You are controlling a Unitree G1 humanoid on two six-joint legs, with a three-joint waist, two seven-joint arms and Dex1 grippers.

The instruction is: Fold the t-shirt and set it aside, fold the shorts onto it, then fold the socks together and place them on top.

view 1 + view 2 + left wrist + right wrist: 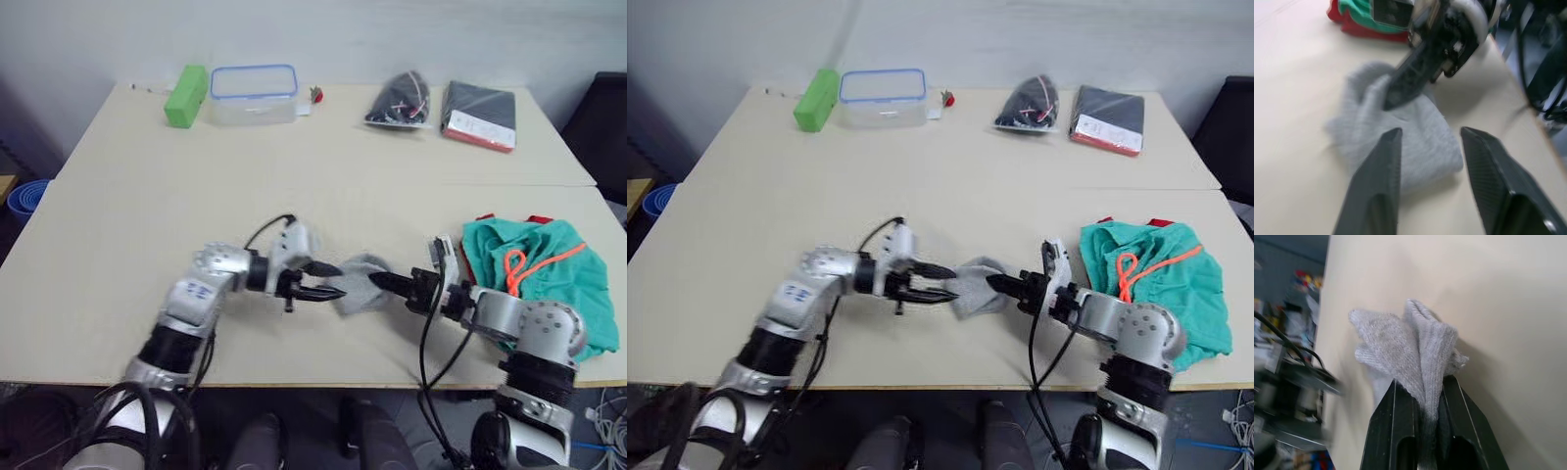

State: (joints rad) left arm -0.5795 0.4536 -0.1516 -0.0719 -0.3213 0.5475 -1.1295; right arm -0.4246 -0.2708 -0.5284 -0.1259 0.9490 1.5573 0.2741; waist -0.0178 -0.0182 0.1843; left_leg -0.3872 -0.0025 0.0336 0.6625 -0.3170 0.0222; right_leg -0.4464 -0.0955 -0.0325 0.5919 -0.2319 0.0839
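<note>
Fingers of the right gripper [1420, 396] are pinched together on the socks [1410, 352], a bunched grey wad lying on the table [294, 176] near its front edge, while the left gripper [1430, 147] has its two fingers spread apart at the wad's opposite end, with one tip over the cloth. Between the two grippers, the socks' long axis runs roughly left to right across the table, just beside the teal shorts [549, 264], which lie heaped on the red t-shirt [1356, 29] to the robot's right.
</note>
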